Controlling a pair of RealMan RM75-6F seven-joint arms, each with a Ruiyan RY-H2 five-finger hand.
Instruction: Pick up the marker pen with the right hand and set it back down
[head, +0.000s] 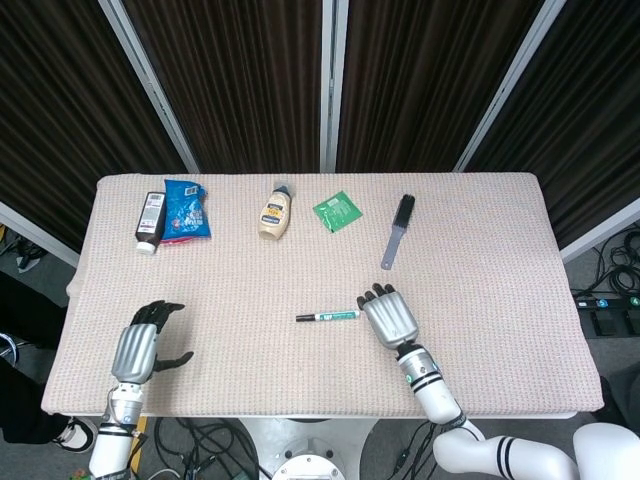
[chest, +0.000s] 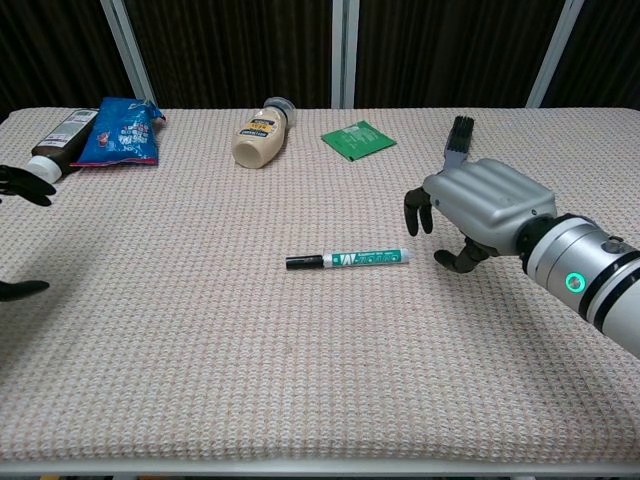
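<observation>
The marker pen (head: 327, 316) (chest: 347, 260), green and white with a black cap pointing left, lies flat on the woven table mat near the middle. My right hand (head: 388, 317) (chest: 474, 212) hovers just right of the pen's green end, palm down, fingers apart and holding nothing. It does not touch the pen. My left hand (head: 136, 347) hovers near the front left edge, fingers spread and empty; in the chest view only its dark fingertips (chest: 20, 184) show at the left border.
Along the back lie a dark bottle (head: 150, 221), a blue snack bag (head: 186, 209), a mayonnaise bottle (head: 274, 212), a green packet (head: 338, 211) and a black brush (head: 397, 230). The beige mat (head: 500, 240) covers the whole tabletop.
</observation>
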